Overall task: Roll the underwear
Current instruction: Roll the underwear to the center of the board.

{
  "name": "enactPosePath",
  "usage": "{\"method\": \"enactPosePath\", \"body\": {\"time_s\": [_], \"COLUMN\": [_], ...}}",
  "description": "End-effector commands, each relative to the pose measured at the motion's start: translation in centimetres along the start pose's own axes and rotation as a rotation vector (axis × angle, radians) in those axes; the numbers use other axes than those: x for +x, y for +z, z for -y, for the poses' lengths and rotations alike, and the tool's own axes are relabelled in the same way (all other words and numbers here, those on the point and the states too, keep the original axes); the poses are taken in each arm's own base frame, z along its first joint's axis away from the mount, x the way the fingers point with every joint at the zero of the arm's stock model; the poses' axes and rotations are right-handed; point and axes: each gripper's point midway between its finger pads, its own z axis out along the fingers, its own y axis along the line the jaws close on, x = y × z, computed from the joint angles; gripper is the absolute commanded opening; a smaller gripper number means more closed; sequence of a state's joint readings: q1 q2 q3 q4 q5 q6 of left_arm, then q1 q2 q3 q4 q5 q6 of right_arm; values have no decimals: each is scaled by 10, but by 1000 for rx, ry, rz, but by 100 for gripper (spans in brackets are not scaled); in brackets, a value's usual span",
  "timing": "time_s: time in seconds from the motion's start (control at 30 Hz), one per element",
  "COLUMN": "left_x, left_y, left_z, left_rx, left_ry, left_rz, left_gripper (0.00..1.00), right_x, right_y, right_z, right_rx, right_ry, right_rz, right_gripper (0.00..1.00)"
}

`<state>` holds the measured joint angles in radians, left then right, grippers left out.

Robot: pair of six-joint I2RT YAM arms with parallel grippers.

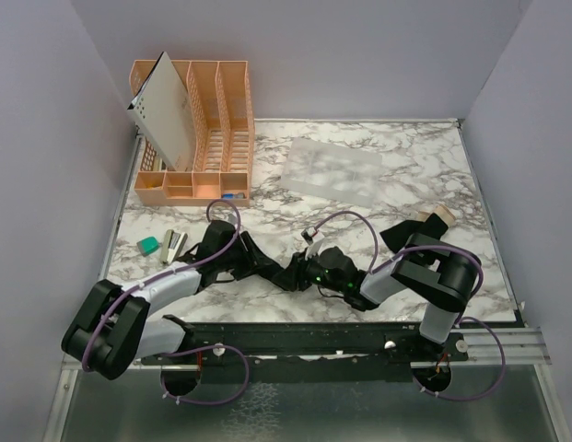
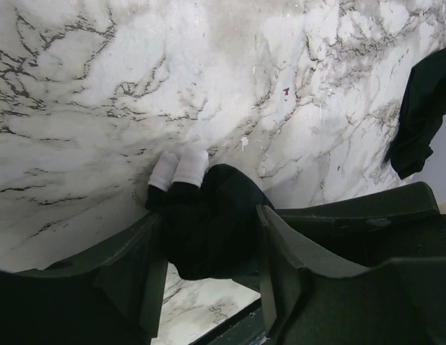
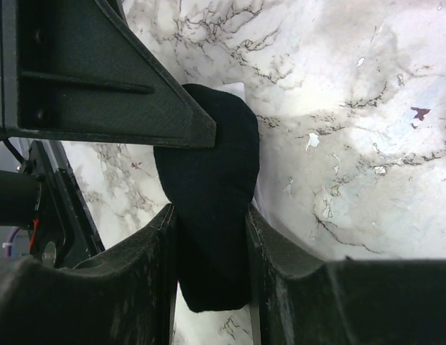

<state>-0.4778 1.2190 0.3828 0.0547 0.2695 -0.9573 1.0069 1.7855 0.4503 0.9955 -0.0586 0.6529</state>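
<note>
Left jaws: I see them closing on the black underwear (image 2: 208,230), which fills their gap.
Right jaws: narrow, pinching the underwear between them.
Table (image 1: 424,175): marble, just below both sets of jaws.

Left arm (image 1: 166,290) and right arm (image 1: 433,276) are showing black joints, pale grey links; purple cables (image 1: 348,214) are looping above and below black base rail (image 1: 313,345); green lights (image 1: 315,274) glowing above it.
</note>
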Motion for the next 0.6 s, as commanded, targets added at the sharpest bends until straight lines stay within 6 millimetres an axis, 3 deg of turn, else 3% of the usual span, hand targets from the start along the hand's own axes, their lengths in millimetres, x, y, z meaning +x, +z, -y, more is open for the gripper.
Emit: {"method": "enactPosePath", "body": {"time_s": [0.0, 0.3, 0.57], "left_x": [16, 17, 14], "left_y": [1, 4, 9], "left_z": [-34, -36, -29], "left_rx": [-123, -134, -127], "left_ry": [4, 10, 25], "left_rz": [-51, -62, -79], "left_gripper": [49, 28, 12], "right_x": [44, 36, 24], "right_y": [-15, -16, -15], "right_z": [36, 34, 29], "right_rx": [122, 121, 119], "right_ry": [25, -5, -36], "right_rz": [-139, -125, -97], "right_gripper": [19, 25, 47]}}
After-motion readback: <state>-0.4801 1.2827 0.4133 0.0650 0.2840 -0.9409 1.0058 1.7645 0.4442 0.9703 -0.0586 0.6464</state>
